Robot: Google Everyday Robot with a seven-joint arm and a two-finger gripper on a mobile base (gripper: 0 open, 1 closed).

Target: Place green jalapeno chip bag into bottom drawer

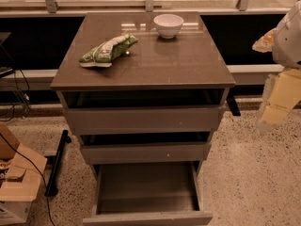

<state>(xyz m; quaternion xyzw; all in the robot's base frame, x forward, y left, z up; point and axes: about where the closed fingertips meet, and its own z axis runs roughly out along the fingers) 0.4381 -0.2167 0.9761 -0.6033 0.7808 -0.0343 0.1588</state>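
**Item: green jalapeno chip bag** (pixel 109 51). It was found lying flat on the cabinet top (pixel 155 69), in the left half and about midway between front and rear. The long axis was set from about 8 o'clock to 2 o'clock, with the broader end at 8 o'clock.

**Relation to gripper.** The gripper (pixel 280 98) was recorded at the right edge of the view, off the cabinet's right side and well apart from the bag. From it the bag was placed at roughly 9 to 10 o'clock, so the 2 o'clock end was judged the nearer one. The gripper was open. Nothing was seen held in it.

**Adjacent.** A white bowl (pixel 168 25) was noted upright at 2 o'clock from the bag, near its tip but apart from it.

**Destination.** The bottom drawer (pixel 146 218) was found pulled out, at about 5 to 6 o'clock from the bag and below it, its tray showing nothing inside. The two upper drawers (pixel 141 120) were noted only slightly out.

**Judgement.** A reach leftward across the cabinet top was held to be required, with the grasp set across the long axis.
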